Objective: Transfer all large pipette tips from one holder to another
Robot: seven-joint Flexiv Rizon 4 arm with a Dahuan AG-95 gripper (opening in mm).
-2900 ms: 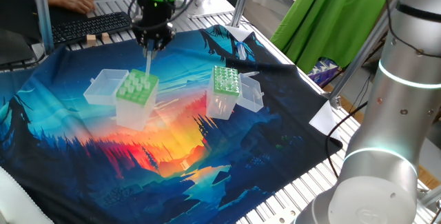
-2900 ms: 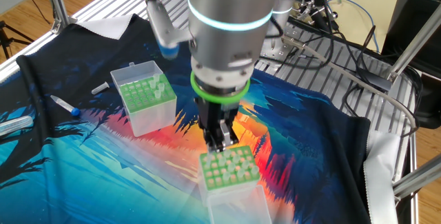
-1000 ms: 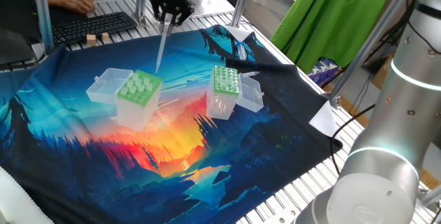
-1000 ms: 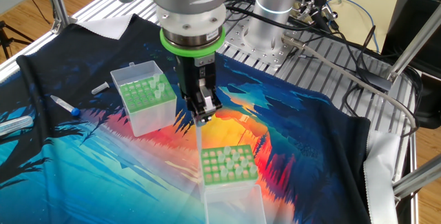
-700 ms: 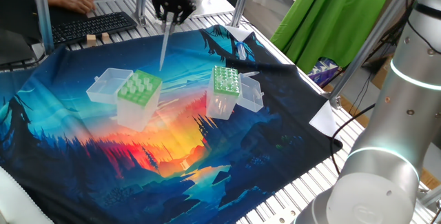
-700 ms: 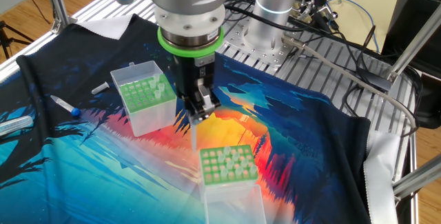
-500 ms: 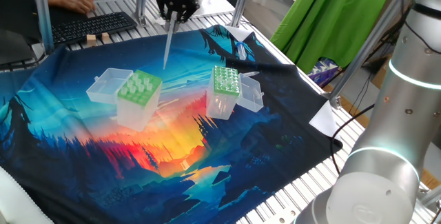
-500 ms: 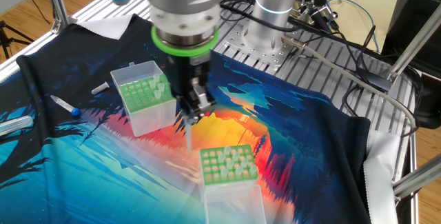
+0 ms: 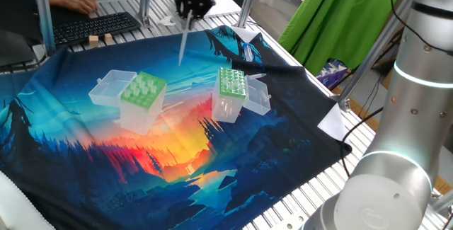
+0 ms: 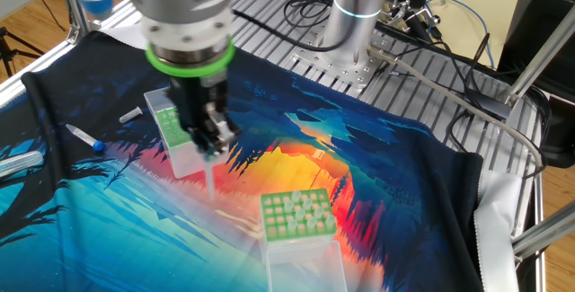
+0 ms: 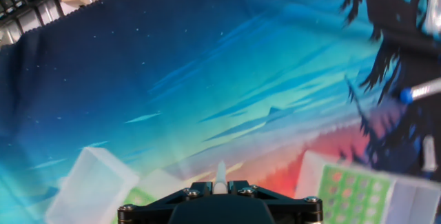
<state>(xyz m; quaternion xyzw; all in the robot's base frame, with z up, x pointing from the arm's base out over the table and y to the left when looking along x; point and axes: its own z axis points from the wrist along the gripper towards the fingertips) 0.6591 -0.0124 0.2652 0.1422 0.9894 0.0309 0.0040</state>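
My gripper [image 9: 193, 9] is shut on one large pipette tip [image 9: 183, 44], a translucent whitish cone that hangs point down in the air. It hovers above the cloth between the two boxes. The one holder [image 9: 141, 90], with its light-green wide-holed top and open clear lid, stands to the left and holds several more tips. The other holder [image 9: 231, 83], narrower with a darker-green finely dotted top, stands to the right. In the other fixed view the gripper [image 10: 214, 146] and tip [image 10: 211, 181] are beside the narrower box [image 10: 184, 123], away from the wide-holed box [image 10: 299, 216]. The hand view shows the tip [image 11: 221, 174] between the jaws.
A colourful printed cloth [image 9: 177, 159] covers the table. A keyboard [image 9: 92, 25] and wooden blocks [image 9: 99, 40] lie at the far edge. A blue-capped tube [image 10: 85, 139] and a small white piece [image 10: 132, 114] lie near the narrower box. Cables [image 10: 431, 49] run over the metal table.
The gripper has lifted the tip out of the wide-holed box, risen, and carried it sideways toward the narrower box. Its grip has not changed.
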